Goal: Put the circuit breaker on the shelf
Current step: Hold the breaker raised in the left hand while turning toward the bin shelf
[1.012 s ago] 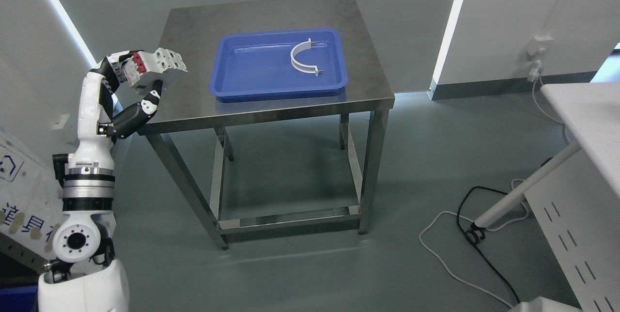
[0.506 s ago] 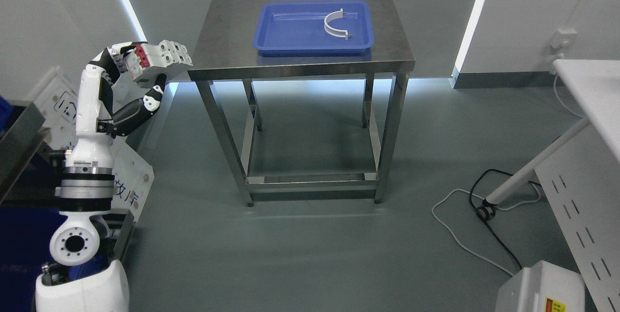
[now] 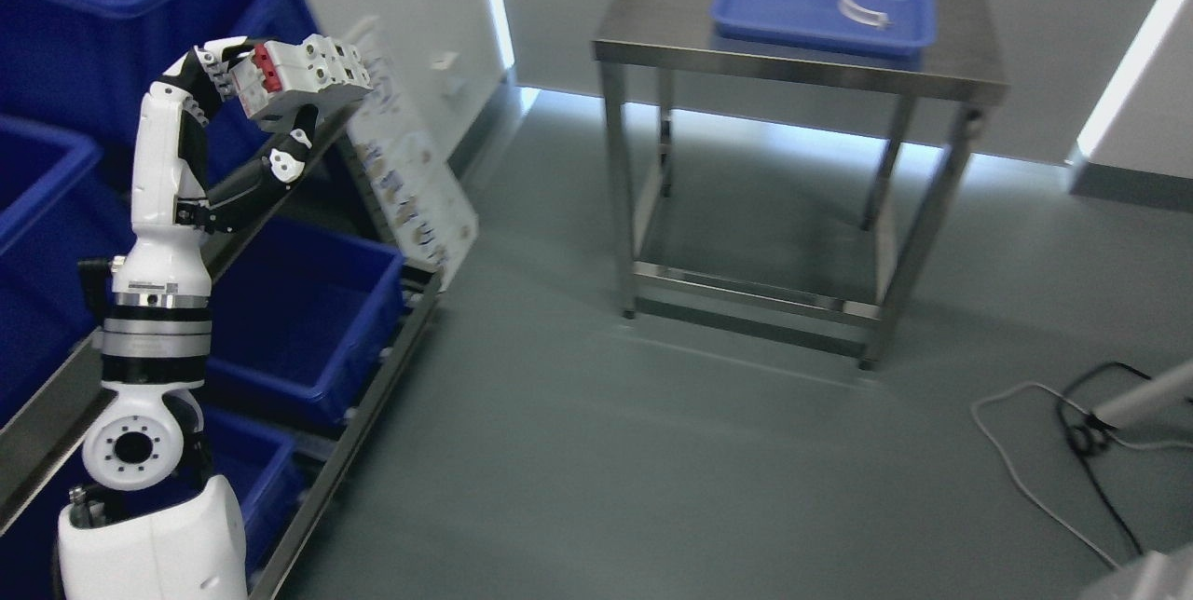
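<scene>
- Your shelf (image 3: 373,367) runs down the left side, metal rails, loaded with blue bins on several levels.
- Top bin (image 3: 121,13) at upper left holds dark and red items, too blurred to identify.
- Middle-left bin (image 3: 37,199) is cut off by the frame edge, contents not visible.
- Lower bin (image 3: 308,320) sits under the rail, inside looks dark, can't tell what's in it.
- A white panel (image 3: 410,181) with small printed marks leans tilted against the shelf end.
- Steel table (image 3: 802,69) stands well apart at upper right; on it a blue tray (image 3: 774,13) holding one white curved clip (image 3: 862,4).
- Your left hand (image 3: 270,106) is raised in front of the shelf, fingers clamped around the circuit breaker (image 3: 303,69).
- Breaker is white with a red part at the palm end, lying roughly level, held in the air, near the top bin's front corner, not resting on any rail or in any bin.
- Cables (image 3: 1062,432) on the floor at lower right.
</scene>
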Tool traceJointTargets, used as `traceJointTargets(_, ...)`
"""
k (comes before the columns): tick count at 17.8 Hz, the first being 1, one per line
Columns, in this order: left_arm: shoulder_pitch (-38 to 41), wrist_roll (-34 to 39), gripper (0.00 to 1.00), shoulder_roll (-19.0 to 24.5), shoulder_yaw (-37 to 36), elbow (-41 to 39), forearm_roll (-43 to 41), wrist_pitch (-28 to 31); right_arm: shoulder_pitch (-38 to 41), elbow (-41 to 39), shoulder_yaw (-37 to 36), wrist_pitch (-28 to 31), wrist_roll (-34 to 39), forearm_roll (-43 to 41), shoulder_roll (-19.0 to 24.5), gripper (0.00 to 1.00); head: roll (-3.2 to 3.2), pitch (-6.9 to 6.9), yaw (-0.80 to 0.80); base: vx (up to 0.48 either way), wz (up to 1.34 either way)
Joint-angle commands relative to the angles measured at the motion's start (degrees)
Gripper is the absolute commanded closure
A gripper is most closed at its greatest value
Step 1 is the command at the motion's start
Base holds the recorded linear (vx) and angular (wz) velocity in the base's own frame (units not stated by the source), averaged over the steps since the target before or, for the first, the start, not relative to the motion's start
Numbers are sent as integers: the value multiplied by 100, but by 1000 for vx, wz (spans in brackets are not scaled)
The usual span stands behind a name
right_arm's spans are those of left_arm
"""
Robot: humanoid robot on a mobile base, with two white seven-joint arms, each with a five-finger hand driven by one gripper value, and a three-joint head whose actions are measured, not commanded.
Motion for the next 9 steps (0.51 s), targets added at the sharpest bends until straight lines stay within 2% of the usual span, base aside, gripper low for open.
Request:
traceJointTargets(1,-377,-422,84,95,-26,-84,-5,41,-2,0,114,372,-1,0,-100,0,0,0,0,-215,1269)
traceJointTargets(7,-1044,-510,84,143,-35,-5,-13,523,-2,0,114,372,-1,0,-100,0,0,-1,0,-157,1420)
traceJointTargets(9,-1509,-965,84,310,-87,126,-48,814,-2,0,114,372,-1,0,-100,0,0,-1,0,-44,1426)
